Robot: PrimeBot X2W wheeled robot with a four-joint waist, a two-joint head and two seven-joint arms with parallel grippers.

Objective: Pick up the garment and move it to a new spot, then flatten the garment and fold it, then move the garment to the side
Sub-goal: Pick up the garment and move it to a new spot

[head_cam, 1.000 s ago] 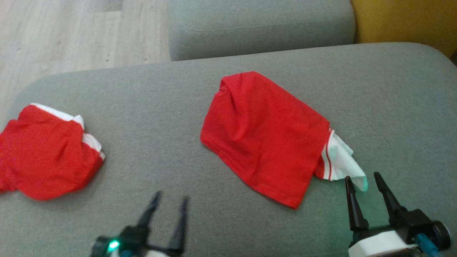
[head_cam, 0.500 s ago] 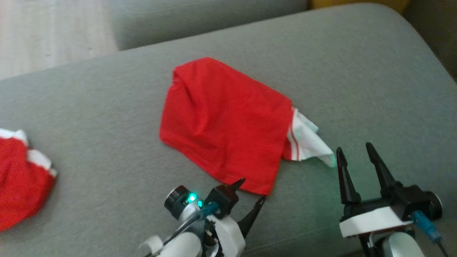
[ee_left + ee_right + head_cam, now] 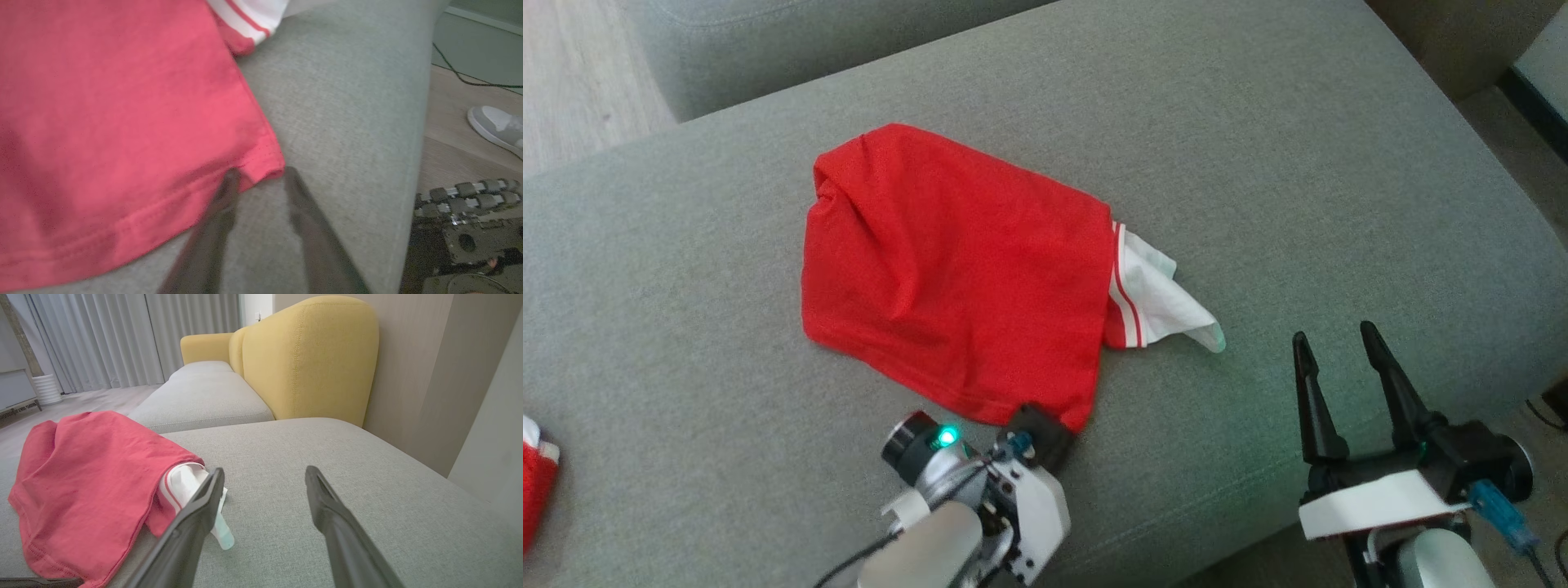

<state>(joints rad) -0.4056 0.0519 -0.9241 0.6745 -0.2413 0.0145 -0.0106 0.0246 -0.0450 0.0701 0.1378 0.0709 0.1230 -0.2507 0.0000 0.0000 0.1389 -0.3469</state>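
The garment (image 3: 947, 269) is a red shirt with a white, red-striped sleeve (image 3: 1156, 298), lying loosely folded on the grey sofa seat (image 3: 1298, 163). My left gripper (image 3: 1045, 429) is at the garment's near corner, its fingers hidden under its body in the head view. In the left wrist view the left gripper (image 3: 259, 173) has its two fingertips on either side of the hemmed corner (image 3: 263, 163), with a gap still between them. My right gripper (image 3: 1333, 333) stands open and holds nothing, to the right of the sleeve; its open fingers (image 3: 204, 498) show beside the sleeve tip (image 3: 222, 535).
A second red and white garment (image 3: 535, 482) lies at the seat's far left. The seat's front edge runs just behind both grippers. A yellow backrest (image 3: 310, 355) rises at the far end. A person's shoe (image 3: 496, 128) and a cable lie on the floor.
The head camera has swung right. My left gripper has reached forward to the garment's near corner and its fingers have narrowed around it. The right gripper stays open.
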